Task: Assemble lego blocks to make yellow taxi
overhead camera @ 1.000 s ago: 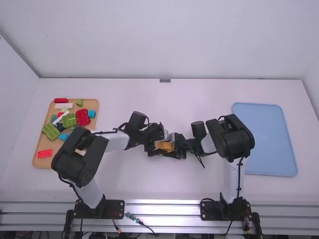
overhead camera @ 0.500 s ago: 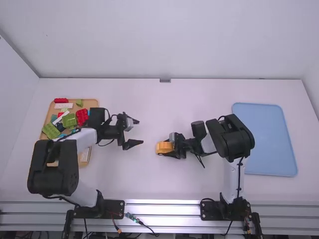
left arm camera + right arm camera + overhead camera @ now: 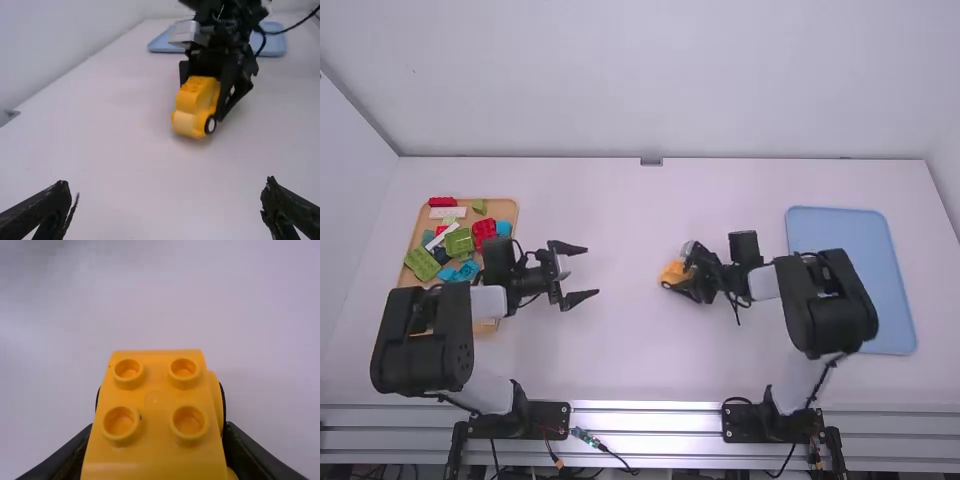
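Fingers of left gripper (image 3: 592, 271) are spread, right gripper (image 3: 677, 270) pinches yellow car (image 3: 192, 102); white table (image 3: 620, 350) before wall (image 3: 660, 90) holds brown tray (image 3: 503, 207), blue tray (image 3: 855, 235)

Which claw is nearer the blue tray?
Right. The right claw, gripping the yellow taxi, is to the left of the blue tray; the left claw, open and empty, is farther left, beyond the taxi.

Plain white wall (image 3: 670, 80) behind.
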Controlling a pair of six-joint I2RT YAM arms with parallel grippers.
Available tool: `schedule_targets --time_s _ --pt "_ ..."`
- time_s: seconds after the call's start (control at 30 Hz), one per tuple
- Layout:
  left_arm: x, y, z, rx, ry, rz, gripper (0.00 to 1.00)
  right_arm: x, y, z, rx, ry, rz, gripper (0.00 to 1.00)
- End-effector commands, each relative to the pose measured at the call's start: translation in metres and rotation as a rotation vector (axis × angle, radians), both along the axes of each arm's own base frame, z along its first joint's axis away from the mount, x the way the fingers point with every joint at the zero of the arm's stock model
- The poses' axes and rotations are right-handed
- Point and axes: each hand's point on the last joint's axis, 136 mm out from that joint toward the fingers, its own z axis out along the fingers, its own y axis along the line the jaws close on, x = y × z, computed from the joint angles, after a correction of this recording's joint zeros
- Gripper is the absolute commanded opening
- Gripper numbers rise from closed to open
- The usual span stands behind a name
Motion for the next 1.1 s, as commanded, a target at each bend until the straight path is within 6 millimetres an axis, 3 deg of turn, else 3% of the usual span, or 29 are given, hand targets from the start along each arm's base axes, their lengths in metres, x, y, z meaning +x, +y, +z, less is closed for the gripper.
schedule_targets --time_s 0.0,0.2,0.23,0.27,0.33,0.47,0.53,0.73,0.9,1.07 --pt "-0.006 -0.002 0.006 -0.072 0.085 0.012 0.99 0.031 -0.051 0.015 -0.193 -0.074 -0.210 0.34" --pt "-0.003 -0.004 0.016 -0.100 0.062 0.030 0.99 0.045 -0.137 0.054 -0.220 -0.069 -0.513 0.27" --pt "-0.002 -0.003 0.017 -0.099 0.062 0.036 0.99 0.046 -0.144 0.056 -0.217 -0.064 -0.542 0.27" --pt "0.005 -0.001 0.016 -0.094 0.082 0.073 0.99 0.050 -0.172 0.060 -0.209 -0.051 -0.652 0.26" --pt "0.017 0.002 0.013 -0.082 0.122 0.136 0.99 0.051 -0.219 0.061 -0.195 -0.011 -0.837 0.26" --pt "0.021 -0.005 0.015 -0.077 0.121 0.134 0.99 0.041 -0.264 0.056 -0.171 0.032 -1.006 0.29" --pt "0.023 -0.008 0.017 -0.072 0.114 0.127 0.99 0.036 -0.278 0.054 -0.158 0.025 -1.063 0.38" --pt "0.029 -0.018 0.018 -0.047 0.100 0.131 0.99 0.016 -0.325 0.041 -0.221 -0.013 -1.269 0.42" --pt "0.027 -0.025 0.019 -0.045 0.096 0.112 0.99 0.016 -0.332 0.035 -0.211 -0.063 -1.297 0.47" --pt "0.027 -0.023 0.019 -0.046 0.098 0.118 0.99 0.025 -0.338 0.009 -0.183 -0.004 -1.323 0.50"
